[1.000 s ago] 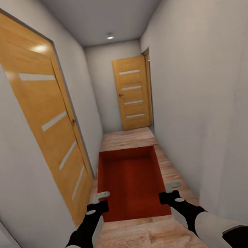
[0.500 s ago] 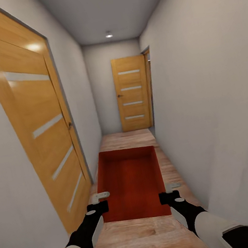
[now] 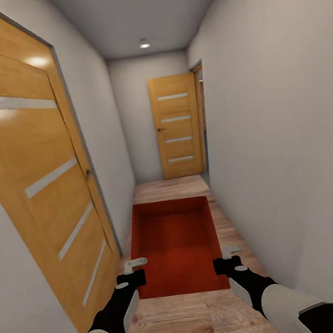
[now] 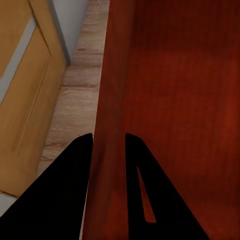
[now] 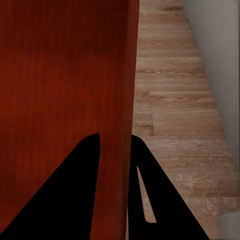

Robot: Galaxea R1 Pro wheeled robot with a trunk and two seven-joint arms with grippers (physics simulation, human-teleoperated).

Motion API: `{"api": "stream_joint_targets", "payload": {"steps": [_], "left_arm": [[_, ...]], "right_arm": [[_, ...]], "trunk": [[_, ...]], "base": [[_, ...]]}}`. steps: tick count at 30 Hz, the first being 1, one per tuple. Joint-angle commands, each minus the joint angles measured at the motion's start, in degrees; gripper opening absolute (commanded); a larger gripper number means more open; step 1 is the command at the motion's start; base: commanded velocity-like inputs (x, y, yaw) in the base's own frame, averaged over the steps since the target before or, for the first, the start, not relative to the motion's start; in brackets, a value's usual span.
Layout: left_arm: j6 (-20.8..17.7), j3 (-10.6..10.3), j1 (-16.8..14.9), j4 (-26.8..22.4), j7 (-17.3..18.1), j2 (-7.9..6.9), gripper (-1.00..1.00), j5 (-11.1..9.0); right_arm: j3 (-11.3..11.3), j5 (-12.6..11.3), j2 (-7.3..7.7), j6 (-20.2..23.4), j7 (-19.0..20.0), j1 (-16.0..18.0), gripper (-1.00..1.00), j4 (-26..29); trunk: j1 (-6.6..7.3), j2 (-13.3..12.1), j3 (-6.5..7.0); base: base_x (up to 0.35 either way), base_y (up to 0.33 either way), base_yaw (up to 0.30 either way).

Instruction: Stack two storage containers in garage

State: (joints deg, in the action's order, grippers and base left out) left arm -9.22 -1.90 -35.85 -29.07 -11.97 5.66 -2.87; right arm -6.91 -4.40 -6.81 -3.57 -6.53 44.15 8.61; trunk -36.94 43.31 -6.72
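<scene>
An orange-red, open-topped rectangular storage container [image 3: 175, 246] with thin walls and a finely ribbed inside hangs above the light wood-plank floor [image 3: 193, 324] of a narrow corridor, carried between the robot's two arms. The left hand [image 3: 134, 272] pinches the container's left side wall near the near corner; from the wrist, its two black fingers [image 4: 70, 195] straddle that thin wall [image 4: 110, 125], one inside and one outside. The right hand [image 3: 225, 258] pinches the opposite side wall in the same way, its black fingers [image 5: 75, 195] closed on either side of the red edge [image 5: 129, 90]. Left of the container stands a tall honey-coloured wooden door with pale horizontal strips [image 3: 42, 198], set in the pale grey wall. Beyond the container, at the corridor's far end, a second door of the same kind [image 3: 177, 125] faces the robot, under a small round ceiling light [image 3: 144, 45]. Right of the container runs a plain pale wall [image 3: 281, 142].
</scene>
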Motion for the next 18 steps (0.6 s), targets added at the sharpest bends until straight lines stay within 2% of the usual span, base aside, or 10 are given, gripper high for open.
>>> {"api": "stream_joint_targets", "payload": {"steps": [1, 5, 18], "left_arm": [[-0.5, 0.8, 0.0, -0.1, -2.7, 0.58, -1.0, -3.5], [-0.5, 0.8, 0.0, -0.1, -2.7, 0.58, -1.0, -3.5], [-0.5, 0.8, 0.0, -0.1, -2.7, 0.58, -1.0, -3.5]], "right_arm": [[2.4, 0.1, -0.05, -3.4, -4.2, 0.1, -1.0, 0.1], [2.4, 0.1, -0.05, -3.4, -4.2, 0.1, -1.0, 0.1], [2.4, 0.1, -0.05, -3.4, -4.2, 0.1, -1.0, 0.1]], "trunk": [[-0.05, 0.1, -0.09], [-0.05, 0.1, -0.09], [-0.05, 0.1, -0.09]], "base": [[0.323, 0.0, -0.152], [0.323, 0.0, -0.079], [0.322, 0.0, 0.001]]}}
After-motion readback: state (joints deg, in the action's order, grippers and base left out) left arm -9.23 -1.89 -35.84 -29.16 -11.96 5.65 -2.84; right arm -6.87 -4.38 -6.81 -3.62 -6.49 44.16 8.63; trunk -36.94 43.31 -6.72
